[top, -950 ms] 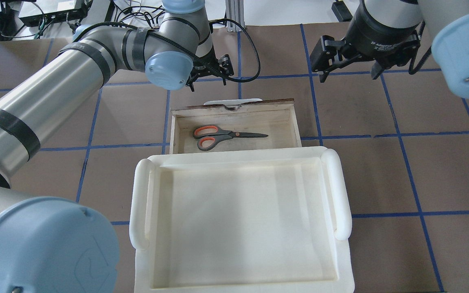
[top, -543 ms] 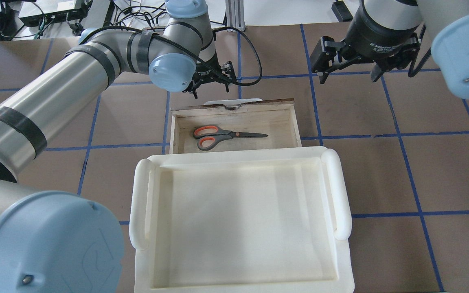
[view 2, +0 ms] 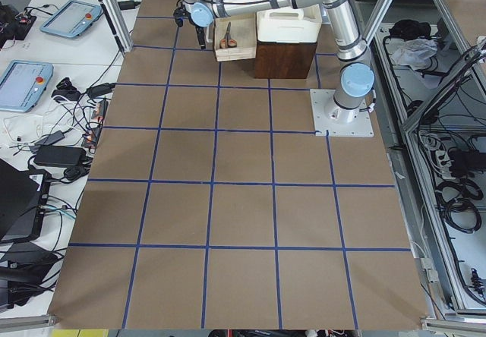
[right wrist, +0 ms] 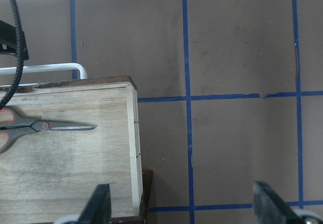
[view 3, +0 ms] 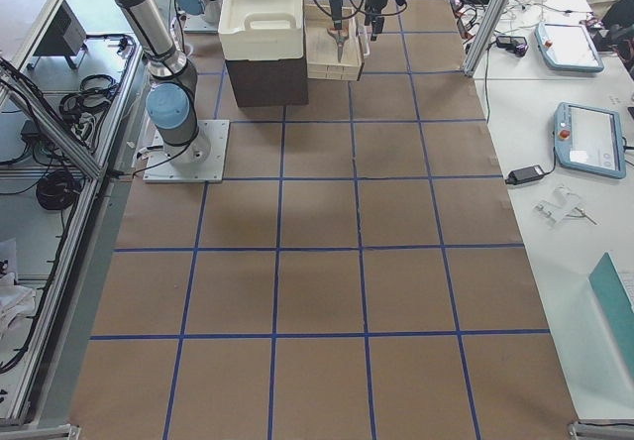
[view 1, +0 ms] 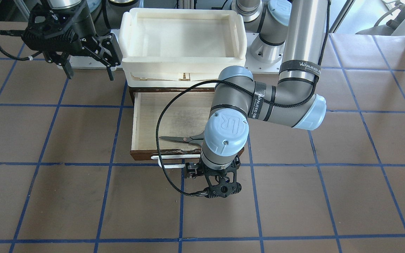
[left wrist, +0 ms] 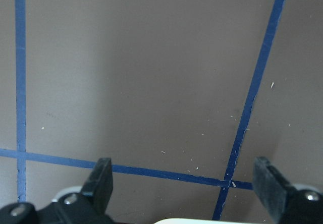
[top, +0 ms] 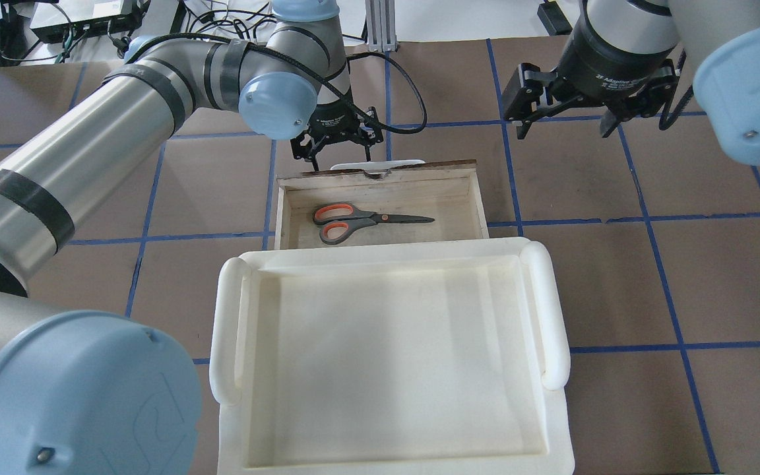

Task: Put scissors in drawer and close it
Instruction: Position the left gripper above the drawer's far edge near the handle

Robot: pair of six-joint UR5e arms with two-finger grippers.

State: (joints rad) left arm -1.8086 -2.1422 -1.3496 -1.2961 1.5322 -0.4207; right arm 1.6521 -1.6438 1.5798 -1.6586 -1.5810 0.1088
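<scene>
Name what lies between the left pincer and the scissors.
In the overhead view, the front board of the drawer and its white wire handle lie between the left pincer and the scissors inside.

**Robotics lab with a taped-grid test desk**

This is a research robotics lab, not a home or a shop. The left arm [view 2: 353, 86] and the right arm [view 3: 173, 113] are industrial arms, each bolted through a white mounting plate [view 2: 364, 128] onto a large desk [view 2: 243, 223]. The desk is covered in brown sheeting and marked into squares with blue tape [view 2: 213, 182]. Aluminium frame posts [view 3: 490, 19] stand at its edges. White side benches [view 3: 515, 123] carry teach pendants [view 3: 592, 138], power bricks [view 2: 49, 155] and loose cables [view 2: 72, 136]. Black electronics boxes [top: 83, 23] sit behind the desk, and coiled cabling [view 3: 54, 187] lies beside the frame
</scene>
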